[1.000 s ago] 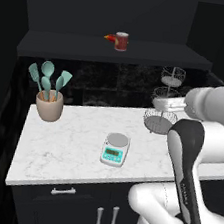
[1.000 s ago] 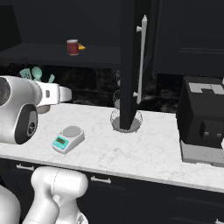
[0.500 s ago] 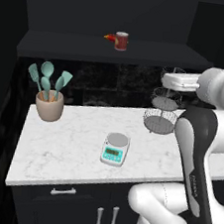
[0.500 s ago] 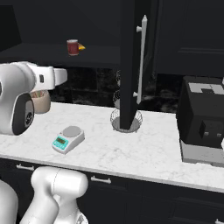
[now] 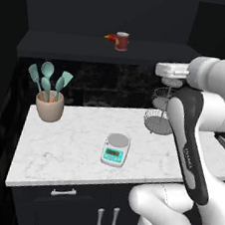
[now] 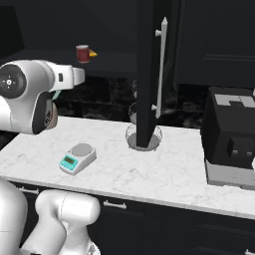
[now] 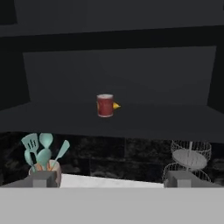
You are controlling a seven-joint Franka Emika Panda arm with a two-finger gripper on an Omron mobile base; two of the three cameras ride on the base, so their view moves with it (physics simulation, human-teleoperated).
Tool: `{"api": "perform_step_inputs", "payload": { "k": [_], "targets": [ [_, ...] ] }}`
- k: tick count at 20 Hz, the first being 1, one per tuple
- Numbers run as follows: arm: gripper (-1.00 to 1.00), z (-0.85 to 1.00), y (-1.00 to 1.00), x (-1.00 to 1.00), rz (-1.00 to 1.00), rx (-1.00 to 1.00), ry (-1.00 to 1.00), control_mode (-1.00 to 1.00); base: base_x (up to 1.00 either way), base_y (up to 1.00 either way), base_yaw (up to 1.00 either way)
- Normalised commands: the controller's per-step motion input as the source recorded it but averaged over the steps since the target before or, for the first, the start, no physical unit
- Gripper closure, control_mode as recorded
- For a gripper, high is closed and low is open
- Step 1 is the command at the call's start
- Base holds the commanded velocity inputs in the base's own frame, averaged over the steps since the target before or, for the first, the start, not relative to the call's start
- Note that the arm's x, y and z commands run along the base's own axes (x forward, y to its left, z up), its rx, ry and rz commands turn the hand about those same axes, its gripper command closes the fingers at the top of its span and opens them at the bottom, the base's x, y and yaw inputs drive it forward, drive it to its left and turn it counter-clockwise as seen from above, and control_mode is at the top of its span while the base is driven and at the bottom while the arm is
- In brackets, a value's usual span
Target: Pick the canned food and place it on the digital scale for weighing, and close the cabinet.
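**Kitchen bay: edges, clearances, surfaces**

Canned food (image 5: 122,41): small dark-red cylinder, pale top; stood upright on the matte black shelf of the open cabinet (image 5: 97,12), near the shelf's front lip at 12 o'clock from the scale. Seen also in the right base view (image 6: 82,53) and dead ahead in the hand view (image 7: 105,105). Yellow-tipped packet (image 7: 116,105) lay just beside it at 3 o'clock, partly hidden behind the can.

Digital scale (image 5: 116,149): teal-and-white body, round silver plate, nothing on the plate. Sat on the white marbled counter (image 5: 69,149) close to the front edge; bare stone on all sides, widest at 9 o'clock.

Cabinet door (image 6: 149,69): black panel swung out edge-on toward the room, long silver bar handle (image 6: 161,67) vertical; cut across the space above the counter's middle.

Gripper (image 7: 112,178): raised at shelf height, well apart from the can, nothing between the fingers; fingertips (image 7: 43,178) spread wide to either side of the hand view.

Utensil crock (image 5: 49,106): tan, rounded, holding teal spatulas and spoons; at 10 o'clock from the scale, near the back wall.

Wire tiered basket (image 5: 159,121): thin pale wire, round tiers; at 2 o'clock from the scale, directly beneath the open door's lower edge in the right base view.

Black boxy appliance (image 6: 231,134): on the counter's right end, well clear of the scale.
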Motion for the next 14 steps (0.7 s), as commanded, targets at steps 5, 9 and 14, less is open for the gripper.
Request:
{"api": "perform_step_inputs", "payload": {
  "k": [5,9,14],
  "targets": [
    [-1.00,0.01,0.19,0.54,0.00,0.00,0.00,-1.00,0.00,0.00,0.00],
    [-1.00,0.01,0.24,0.55,0.00,0.00,0.00,-1.00,0.00,0.00,0.00],
    [-1.00,0.28,0.22,0.33,0.00,-0.07,0.07,-1.00,0.00,0.00,0.00]
  ]
}}
